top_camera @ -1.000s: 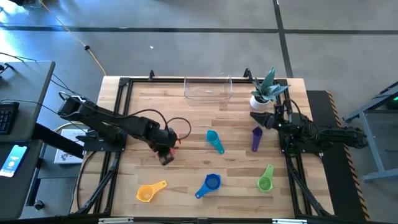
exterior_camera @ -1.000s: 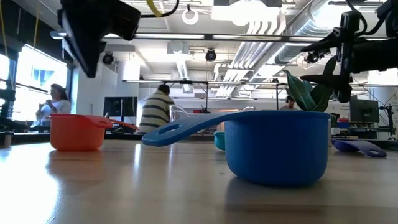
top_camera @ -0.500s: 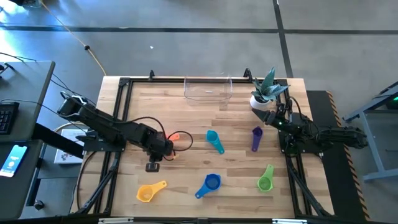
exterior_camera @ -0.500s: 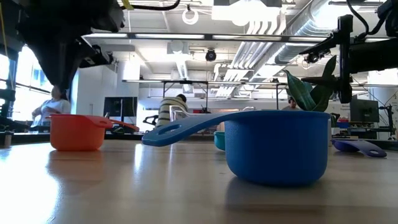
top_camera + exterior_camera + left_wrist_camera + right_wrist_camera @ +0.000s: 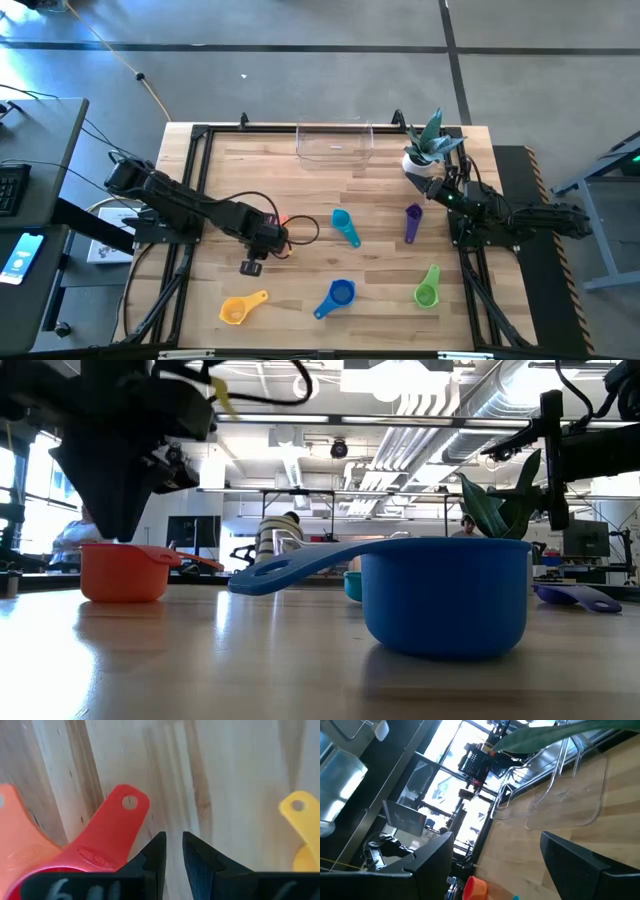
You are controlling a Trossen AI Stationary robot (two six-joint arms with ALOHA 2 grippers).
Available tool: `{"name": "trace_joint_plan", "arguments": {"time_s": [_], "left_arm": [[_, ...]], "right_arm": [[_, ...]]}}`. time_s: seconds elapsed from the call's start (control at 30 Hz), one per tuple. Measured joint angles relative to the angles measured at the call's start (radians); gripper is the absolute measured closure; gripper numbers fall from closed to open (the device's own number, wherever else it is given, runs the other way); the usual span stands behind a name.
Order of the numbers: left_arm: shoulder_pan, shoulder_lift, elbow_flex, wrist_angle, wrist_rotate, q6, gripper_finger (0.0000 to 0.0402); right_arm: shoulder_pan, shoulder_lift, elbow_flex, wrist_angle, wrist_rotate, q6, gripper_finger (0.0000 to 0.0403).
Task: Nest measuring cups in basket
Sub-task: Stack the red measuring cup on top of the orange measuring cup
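Note:
A red cup (image 5: 107, 837) sits nested in an orange cup (image 5: 15, 840) on the table left of centre, the red handle pointing away from the bowl. My left gripper (image 5: 173, 845) points down just over the table beside the red handle, its fingers a narrow gap apart and holding nothing. In the low view it (image 5: 115, 525) hangs just above the orange-red bowl (image 5: 122, 572). The teal (image 5: 345, 226), purple (image 5: 412, 222), green (image 5: 427, 286), blue (image 5: 337, 296) and yellow (image 5: 243, 307) cups lie scattered. The clear basket (image 5: 335, 143) stands at the far edge. My right gripper (image 5: 510, 870) waits wide open at the right edge.
A white plant pot (image 5: 418, 160) with a green plant stands at the far right, right by my right arm. The blue cup (image 5: 445, 595) is close to the near edge. There is bare wood between the basket and the cups. People show in the room beyond.
My left gripper has come down toward the red and orange cups. It has rolled about its own pointing line as it sank. It now hangs just above them and hides most of them from above. No cup has moved.

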Motion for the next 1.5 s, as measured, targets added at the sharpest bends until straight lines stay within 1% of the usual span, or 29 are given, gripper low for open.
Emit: {"name": "trace_joint_plan", "arguments": {"time_s": [0.3, 0.47, 0.57, 0.73, 0.93, 1.13, 1.3, 1.37, 1.5], "left_arm": [[0.008, 0.108, 0.0, 0.033, -0.037, -0.025, 0.0349], [0.008, 0.128, 0.0, 0.043, -0.049, -0.058, 0.0349], [0.008, 0.128, 0.0, 0.054, -0.09, -0.082, 0.0349], [0.012, 0.121, 0.001, 0.051, -0.193, -0.14, 0.0355], [0.042, 0.121, 0.001, 0.05, -0.243, -0.218, 0.0364], [0.067, 0.121, 0.001, 0.045, -0.247, -0.22, 0.0371], [0.072, 0.119, 0.008, 0.036, -0.237, -0.205, 0.0371], [0.071, 0.117, 0.03, 0.036, -0.209, -0.211, 0.0371], [0.071, 0.116, 0.101, 0.004, -0.201, -0.204, 0.0371]], "right_arm": [[0.0, 0.007, 0.0, -0.002, -0.001, 0.006, 0.0115], [0.0, 0.012, 0.0, -0.001, -0.002, 0.025, 0.0115], [0.0, 0.013, 0.0, -0.001, -0.002, 0.024, 0.0115], [0.0, 0.014, 0.0, -0.002, -0.002, 0.023, 0.0115], [0.0, 0.014, 0.0, -0.007, -0.002, 0.022, 0.0115], [0.0, 0.014, 0.0, -0.007, -0.002, 0.021, 0.0115], [0.0, 0.014, 0.0, -0.007, -0.004, -0.029, 0.0115], [0.0, 0.014, 0.0, -0.007, -0.004, -0.031, 0.0115], [0.0, 0.014, 0.0, -0.007, 0.006, -0.034, 0.0115]]}}
